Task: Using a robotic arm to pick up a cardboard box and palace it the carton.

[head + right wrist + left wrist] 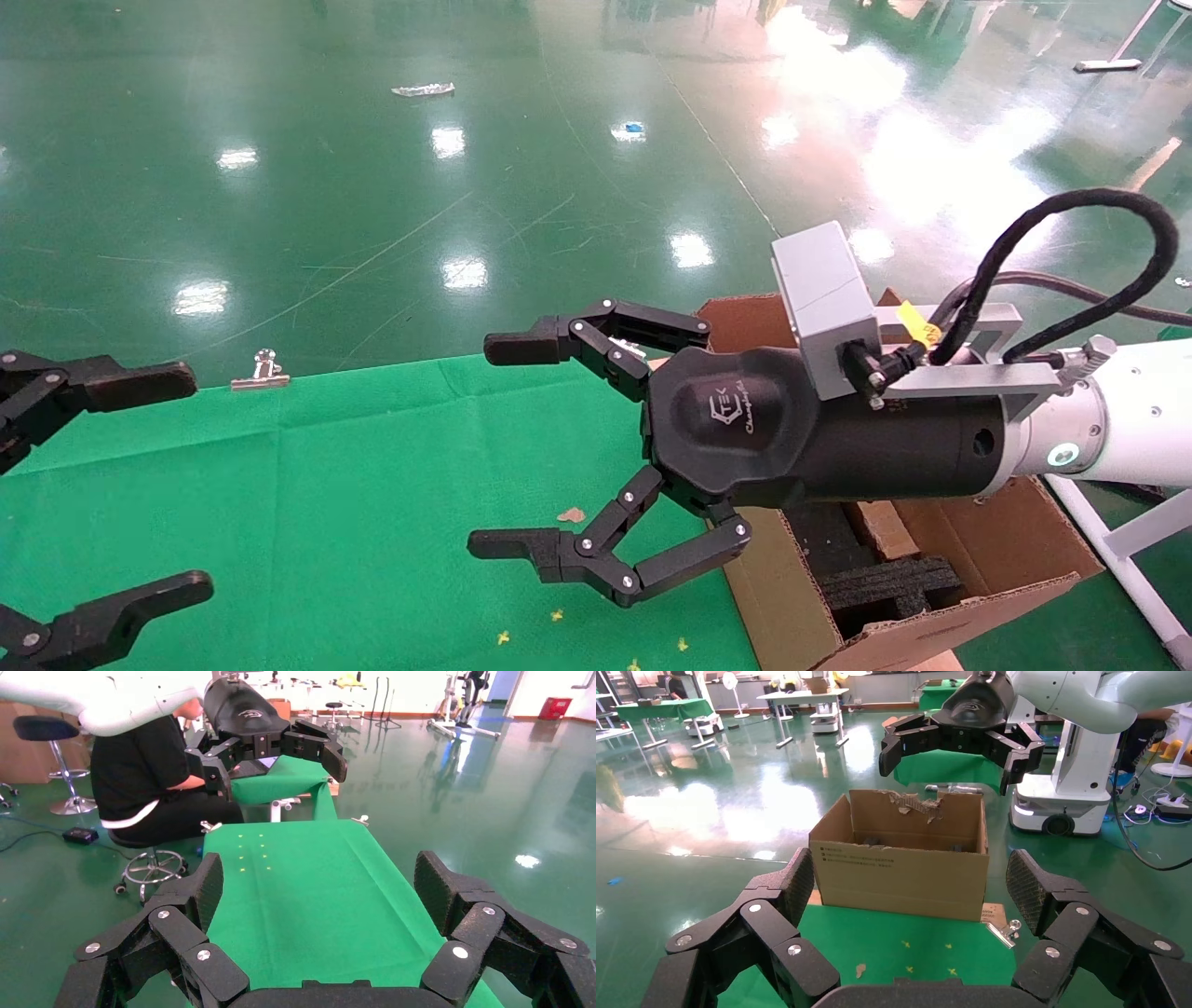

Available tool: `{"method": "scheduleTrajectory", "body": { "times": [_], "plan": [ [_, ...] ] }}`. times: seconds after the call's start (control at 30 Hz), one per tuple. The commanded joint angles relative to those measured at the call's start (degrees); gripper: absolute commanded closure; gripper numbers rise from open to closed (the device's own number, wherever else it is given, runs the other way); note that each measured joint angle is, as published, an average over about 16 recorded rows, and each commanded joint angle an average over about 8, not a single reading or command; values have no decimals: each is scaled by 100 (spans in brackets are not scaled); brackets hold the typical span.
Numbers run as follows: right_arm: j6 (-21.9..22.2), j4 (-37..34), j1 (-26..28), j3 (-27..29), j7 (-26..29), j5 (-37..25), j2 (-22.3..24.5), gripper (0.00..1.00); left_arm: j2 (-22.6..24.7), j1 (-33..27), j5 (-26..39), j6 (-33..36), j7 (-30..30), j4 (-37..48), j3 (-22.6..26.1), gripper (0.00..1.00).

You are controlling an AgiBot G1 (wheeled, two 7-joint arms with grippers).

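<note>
My right gripper [507, 447] on the white robotic arm [1131, 419] hangs open and empty over the green cloth, just left of the carton [987, 559]. The carton stands open at the table's right end with black foam inserts [885, 582] inside. In the left wrist view the carton [898, 874] shows printed text, with the right gripper [958, 741] above it. A brown slab edge [880, 527] stands between the foam inserts; I cannot tell if it is the slim cardboard box. My left gripper [172, 485] is open and empty at the far left.
The table is covered by green cloth [326, 485] with small yellow marks. A metal binder clip [261, 368] sits on its far edge. Another clip [1003, 932] lies by the carton's corner. A seated person in black [154, 776] is beyond the table's left end.
</note>
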Motion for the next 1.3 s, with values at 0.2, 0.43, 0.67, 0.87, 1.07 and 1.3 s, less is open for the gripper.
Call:
{"method": "scheduleTrajectory", "body": {
  "times": [0.2,0.43,0.67,0.87,1.07,1.3],
  "plan": [
    [3,-6,12,-14,2,-5,0,0,0,0,0,0,0,0,0,0],
    [6,-9,18,-21,5,-7,0,0,0,0,0,0,0,0,0,0],
    [7,-12,20,-24,7,-10,0,0,0,0,1,0,0,0,0,0],
    [7,-14,22,-27,7,-11,0,0,0,0,1,0,0,0,0,0],
    [7,-16,24,-29,7,-11,0,0,0,0,1,0,0,0,0,0],
    [8,-16,26,-31,7,-11,0,0,0,0,1,0,0,0,0,0]
  ]
}}
